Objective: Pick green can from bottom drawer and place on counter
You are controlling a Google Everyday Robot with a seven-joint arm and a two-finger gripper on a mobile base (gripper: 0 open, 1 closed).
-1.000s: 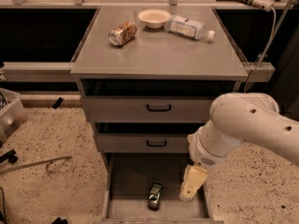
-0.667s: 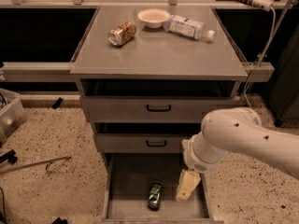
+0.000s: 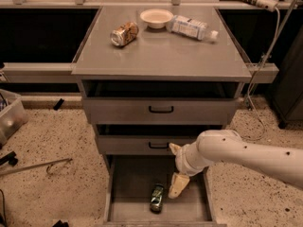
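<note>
While over bottom drawer [image 3: 127, 186], gripper [image 3: 173, 172] jaws apart, empty, just beside green can [image 3: 157, 197].

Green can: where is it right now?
In the camera view, the green can lies on the floor of the open bottom drawer, near its front edge, close beside the end effector, which hangs low inside the drawer.

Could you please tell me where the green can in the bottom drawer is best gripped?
Across its mid-body, from above: the green can lies on its side on the bottom drawer floor, ends pointing front and back. The pincer is close beside it.
</note>
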